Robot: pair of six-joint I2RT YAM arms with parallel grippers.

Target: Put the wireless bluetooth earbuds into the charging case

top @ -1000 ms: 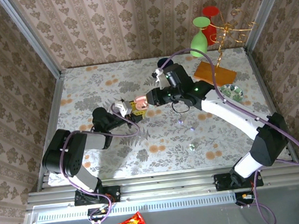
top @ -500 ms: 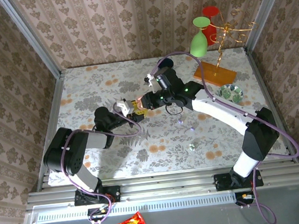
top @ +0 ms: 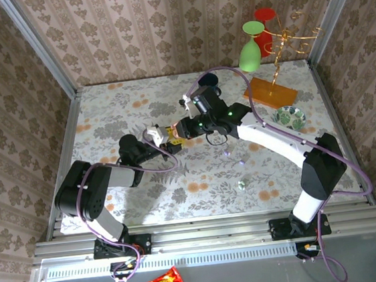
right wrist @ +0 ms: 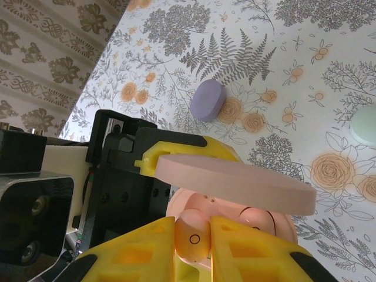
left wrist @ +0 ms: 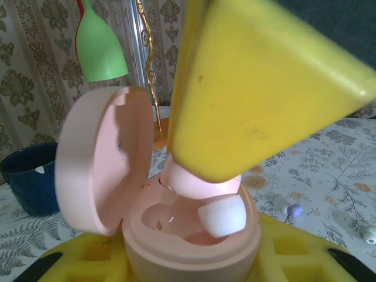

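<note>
Here's the pink earbud (right wrist: 192, 238), pinched between the yellow fingers of the right pincer (top: 182, 128). That pincer is closed down to a narrow gap with the bud clamped in it. In the left wrist view the bud's pale rounded tip (left wrist: 221, 215) sits down inside the rim of the charging case (left wrist: 194, 244), right over the hollow. Whether it's fully seated, I can't tell.

The case is pink and round, with its lid (left wrist: 100, 161) swung up and open on the left side. The left pincer (top: 166, 140) grips the case by its base, yellow pads squeezed tight on either side, holding it above the counter (top: 117, 108) near the middle.

Moving outward, there are loose buds on the floral counter: a purple one (left wrist: 295, 210), and more small ones (top: 242, 161) to the right of the case.

A purple pebble (right wrist: 207, 100) lies beyond the case. A dark blue cup (left wrist: 26, 182) stands behind, with a green glass (top: 249, 50) hanging on a gold rack (top: 285, 40) at the far right corner.
</note>
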